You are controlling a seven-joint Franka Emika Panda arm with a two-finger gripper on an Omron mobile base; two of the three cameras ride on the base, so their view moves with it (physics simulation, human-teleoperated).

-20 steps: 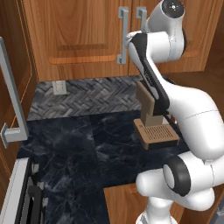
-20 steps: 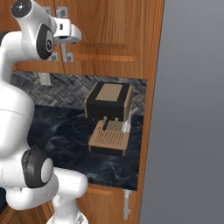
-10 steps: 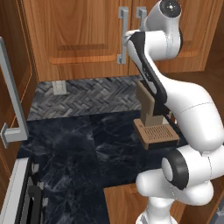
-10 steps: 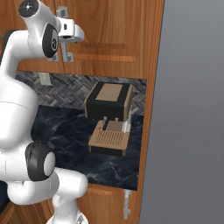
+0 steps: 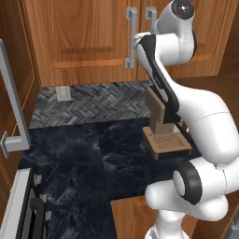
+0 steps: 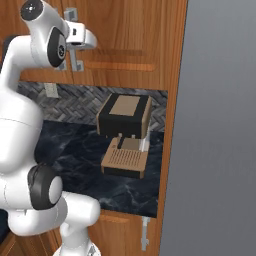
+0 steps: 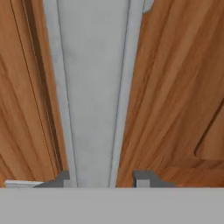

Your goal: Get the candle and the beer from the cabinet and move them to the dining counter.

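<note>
Two fingertips (image 7: 146, 178) now open around handle (image 7: 92, 92)

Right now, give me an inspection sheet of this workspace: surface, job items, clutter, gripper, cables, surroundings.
Surface: black marble counter, herringbone backsplash behind.
Job's things: cabinet doors closed; candle and beer nothing seen.
Clutter: brown coffee machine on the counter.
Grippers: gripper straddling the silver bar handle of the right cabinet door, fingertips either side; grip cannot be told.
Cables: nothing seen; wall outlet unused.
Surroundings: grey panel at right.
</note>
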